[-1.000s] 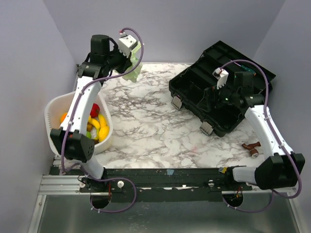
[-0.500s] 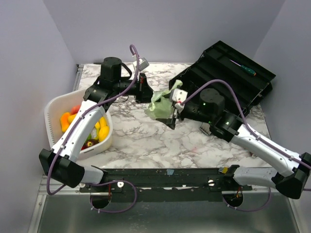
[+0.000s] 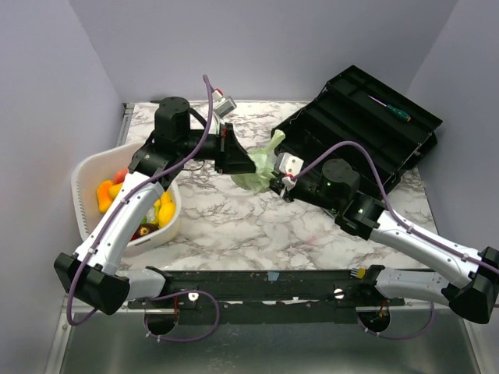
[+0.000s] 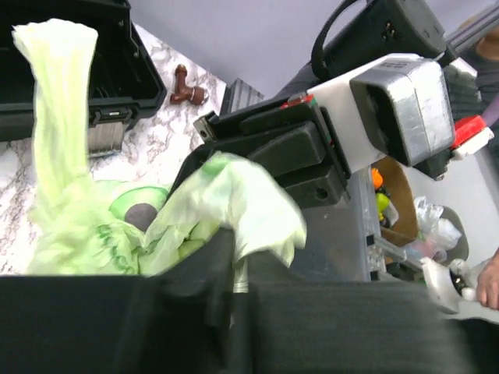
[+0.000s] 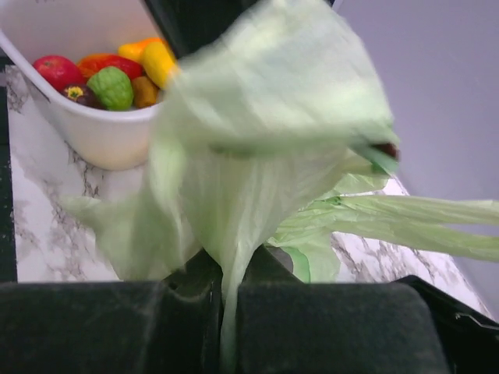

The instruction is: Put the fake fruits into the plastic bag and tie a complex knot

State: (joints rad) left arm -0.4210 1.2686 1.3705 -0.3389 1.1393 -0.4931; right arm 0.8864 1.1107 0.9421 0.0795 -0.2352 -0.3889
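The plastic bag (image 3: 261,165) hangs crumpled and pale green between my two grippers over the middle of the table. My left gripper (image 3: 236,158) comes from the left. In the left wrist view its jaws (image 4: 238,257) stand nearly together on a fold of the bag (image 4: 78,226). From the right, my right gripper (image 3: 281,178) is shut on a thin strand of the bag (image 5: 257,140) that runs down between its jaws (image 5: 226,273). The fake fruits (image 3: 117,191) lie in the white basket; red, green and yellow ones (image 5: 109,78) show. A dark round shape (image 4: 140,216) sits among the bag's folds.
The white basket (image 3: 79,187) stands at the table's left edge. An open black toolbox (image 3: 359,125) fills the back right, with a green-handled screwdriver (image 3: 390,109) in it. A small brown piece (image 4: 187,93) lies on the marble in front of the toolbox.
My left gripper carried the bag from the back to the table's middle. My right gripper swung in from over the toolbox, open, and has closed on the bag.
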